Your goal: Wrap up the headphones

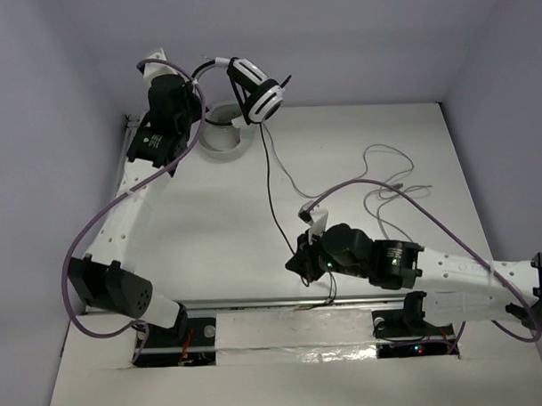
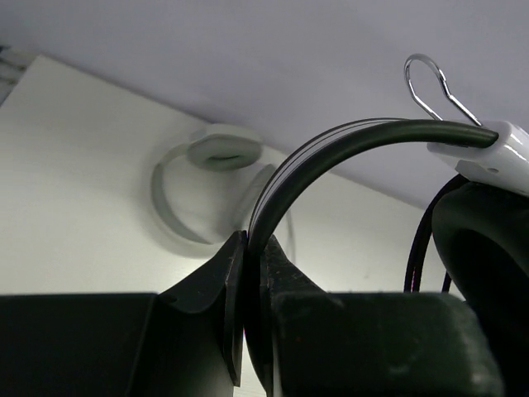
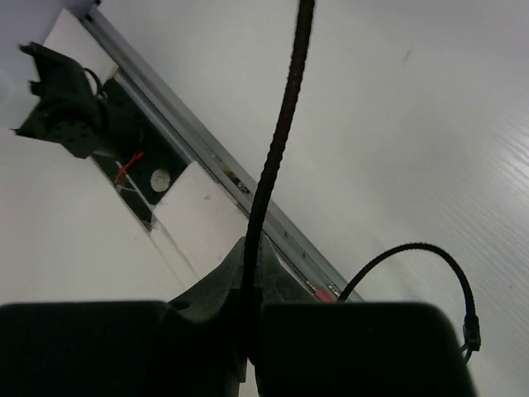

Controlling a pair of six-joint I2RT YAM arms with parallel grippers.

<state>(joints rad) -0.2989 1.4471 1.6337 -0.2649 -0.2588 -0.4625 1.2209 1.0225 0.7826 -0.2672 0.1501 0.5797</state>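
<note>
The black-and-white headphones hang in the air at the back left. My left gripper is shut on their black headband, and one black ear pad shows at the right of the left wrist view. Their thin black cable runs down from the earcups to my right gripper, which is shut on the cable near the table's front edge. The cable's free end loops on the table. The plugs are not clearly visible.
A pale grey-white headset lies on the table under the left gripper; it also shows in the left wrist view. Its light grey cable sprawls at the right. A metal rail runs along the front edge.
</note>
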